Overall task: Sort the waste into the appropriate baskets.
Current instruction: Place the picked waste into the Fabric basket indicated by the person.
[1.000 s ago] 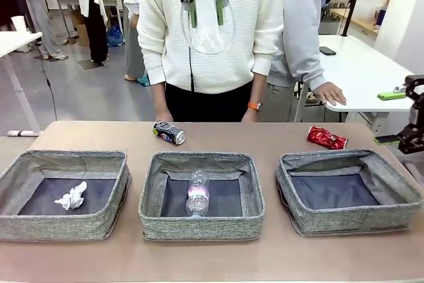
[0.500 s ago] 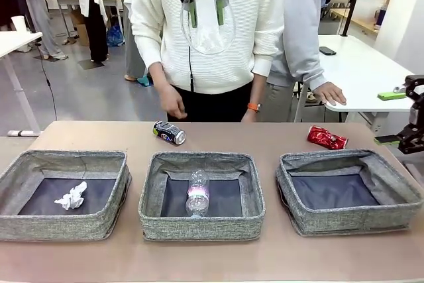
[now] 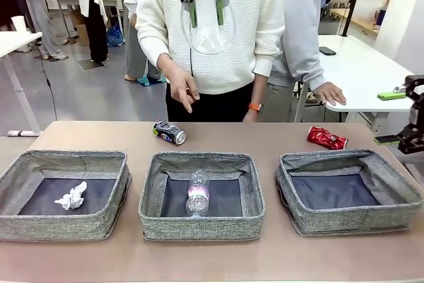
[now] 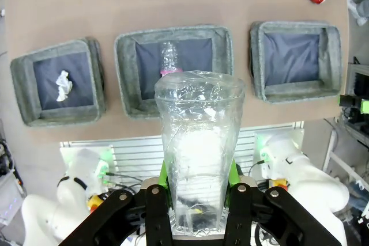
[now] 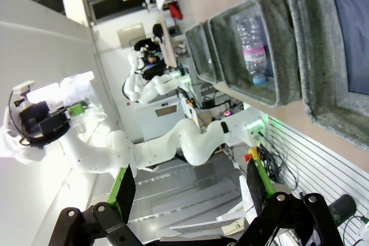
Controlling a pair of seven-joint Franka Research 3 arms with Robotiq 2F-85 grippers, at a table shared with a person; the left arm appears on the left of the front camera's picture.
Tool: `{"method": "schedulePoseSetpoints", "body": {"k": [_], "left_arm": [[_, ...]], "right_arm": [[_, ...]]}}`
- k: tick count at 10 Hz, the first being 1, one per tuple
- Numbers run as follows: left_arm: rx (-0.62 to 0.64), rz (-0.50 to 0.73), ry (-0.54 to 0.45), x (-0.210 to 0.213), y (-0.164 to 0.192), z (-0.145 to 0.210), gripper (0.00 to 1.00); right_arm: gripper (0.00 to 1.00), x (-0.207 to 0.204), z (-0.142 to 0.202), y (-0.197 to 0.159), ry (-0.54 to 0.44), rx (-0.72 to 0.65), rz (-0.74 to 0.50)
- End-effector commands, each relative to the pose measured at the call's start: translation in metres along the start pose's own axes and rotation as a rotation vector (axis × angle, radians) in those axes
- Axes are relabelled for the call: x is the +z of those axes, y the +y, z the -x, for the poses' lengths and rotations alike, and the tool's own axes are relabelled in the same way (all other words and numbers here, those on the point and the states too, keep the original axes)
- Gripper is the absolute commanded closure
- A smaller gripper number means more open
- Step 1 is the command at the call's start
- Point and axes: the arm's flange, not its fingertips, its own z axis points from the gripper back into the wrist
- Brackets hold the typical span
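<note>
**Surroundings.** A person's hand (image 3: 182,89) is seen hanging, fingers down, above the far edge of the worktop (image 3: 265,138), just beyond the dark blue can (image 3: 169,132), which is laid on its side. The crushed red can (image 3: 326,138) is laid just behind the right basket (image 3: 351,220).

**Claws.** The crushed clear cup (image 4: 199,142) is clamped between the green pads of the left claw (image 4: 199,172) and held high above the worktop, in line with the middle basket (image 3: 199,223). The right claw (image 5: 190,191) is shown with fingers apart.

**Containers.** The crumpled white tissue (image 3: 71,197) is contained in the left basket (image 3: 59,225), and the clear plastic bottle with pink label (image 3: 198,193) in the middle basket.
</note>
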Motion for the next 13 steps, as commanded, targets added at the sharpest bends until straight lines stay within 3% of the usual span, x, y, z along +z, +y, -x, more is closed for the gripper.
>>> {"method": "schedulePoseSetpoints", "body": {"k": [1,10,12,13], "left_arm": [[0.001,0.012,0.008,0.002,0.0,0.001,0.61],[0.0,0.0,0.0,0.0,0.0,0.0,0.61],[-0.108,0.059,0.009,-0.105,0.007,0.045,0.61],[-0.059,0.053,-0.038,-0.162,0.006,0.062,0.61]], "right_arm": [[0.0,0.002,0.001,0.003,0.01,-0.017,0.004],[0.0,0.002,0.001,0.003,0.01,-0.017,0.004],[0.0,0.002,0.001,0.003,0.01,-0.017,0.004],[0.0,0.002,0.001,0.003,0.01,-0.017,0.004]]}}
